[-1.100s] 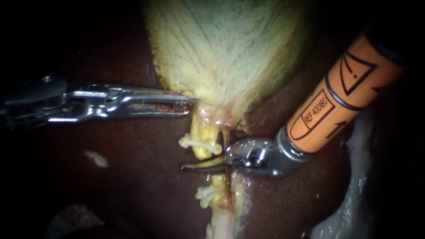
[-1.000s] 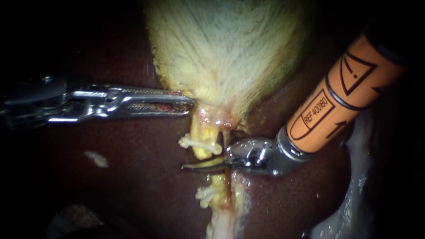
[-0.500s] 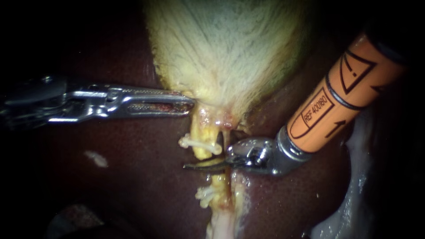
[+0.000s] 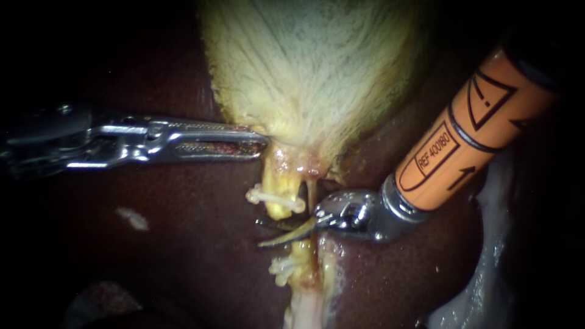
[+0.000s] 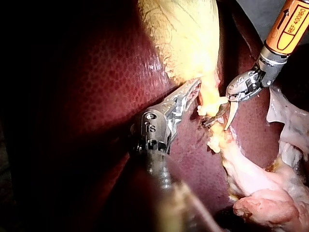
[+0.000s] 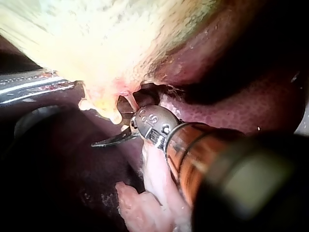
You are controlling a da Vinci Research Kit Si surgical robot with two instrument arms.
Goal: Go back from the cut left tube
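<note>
Blades of the orange-sleeved right instrument's [image 4: 262,233] pincer gape between the yellow left tube's [image 4: 277,183] cut ends, its shaft leading away from the tube. The steel left instrument's [image 4: 261,140] pincer clamps the pale gallbladder [image 4: 304,73].

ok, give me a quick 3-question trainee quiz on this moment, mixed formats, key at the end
1. True or false: the right instrument has its jaws open, with a gap between the two blades.
2. Fill in: the right instrument's blades lie ____ the upper clip and the lower clip on the cut tube.
3. What does the left instrument grip? A) the upper clip B) the gallbladder, at its lower edge C) nothing, its jaws are open

Key: 1 true; 2 between; 3 B
</note>
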